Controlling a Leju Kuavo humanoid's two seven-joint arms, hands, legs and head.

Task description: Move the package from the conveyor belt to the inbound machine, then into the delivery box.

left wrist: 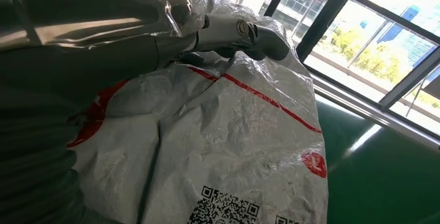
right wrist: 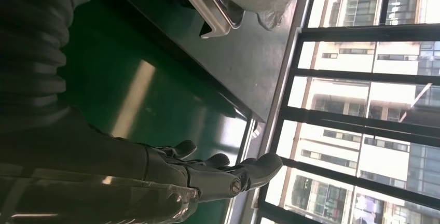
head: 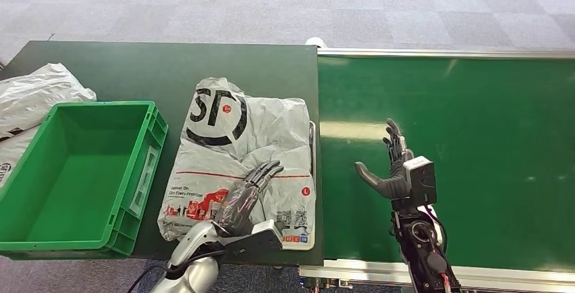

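The package [head: 251, 137], a crinkled grey-white courier bag with black lettering and a red stripe, lies flat on the dark table [head: 169, 69] just left of the conveyor belt [head: 474, 137]. My left hand [head: 245, 198] rests on the package's near part with its fingers stretched out and nothing gripped. The left wrist view shows that hand [left wrist: 104, 32] above the package [left wrist: 223, 146], its thumb over the plastic. My right hand [head: 393, 167] hovers open over the belt's left part, fingers spread, holding nothing; it also appears in the right wrist view [right wrist: 207, 175] above the belt [right wrist: 119, 79].
A green crate [head: 74, 171] stands on the table left of the package. More white bags [head: 34, 96] lie at the far left. A metal tray edge [right wrist: 212, 11] runs under the package's belt side. Grey carpet lies beyond the table.
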